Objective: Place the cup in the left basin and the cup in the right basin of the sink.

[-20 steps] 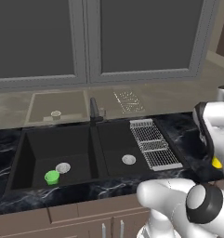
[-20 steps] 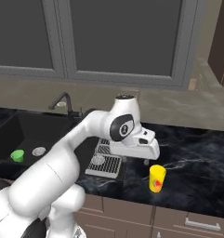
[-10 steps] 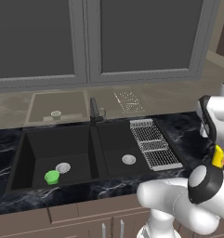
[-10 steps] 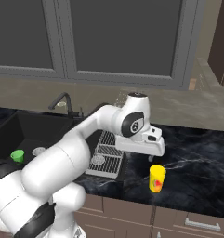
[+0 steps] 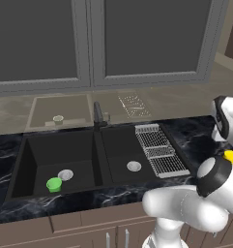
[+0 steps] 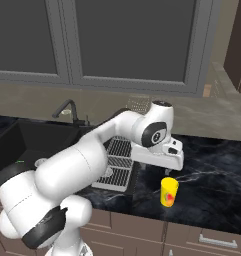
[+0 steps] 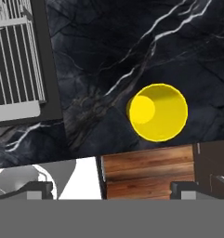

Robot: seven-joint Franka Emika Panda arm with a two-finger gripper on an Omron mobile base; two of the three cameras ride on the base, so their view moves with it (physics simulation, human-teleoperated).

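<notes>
A yellow cup (image 7: 158,112) stands upright on the black marble counter right of the sink; I see it from above, and again as the yellow cup (image 6: 168,191) near the counter's front edge. My gripper (image 6: 163,164) hovers above it, slightly to the sink side, open with nothing between its fingertips (image 7: 185,188). A green cup (image 5: 53,184) sits in the left basin (image 5: 45,155) beside its silver drain. The right basin (image 5: 123,145) holds just its drain (image 5: 134,166). A sliver of the yellow cup (image 5: 230,156) peeks out behind my arm.
A grey wire drying rack (image 5: 159,150) lies over the right side of the sink, between the right basin and the yellow cup. The dark faucet (image 5: 97,114) rises behind the divider. Closed cabinet doors line the wall above, and wooden drawers run under the counter edge.
My hand has swung rightward from over the drying rack toward the yellow cup. The cups have not moved.
</notes>
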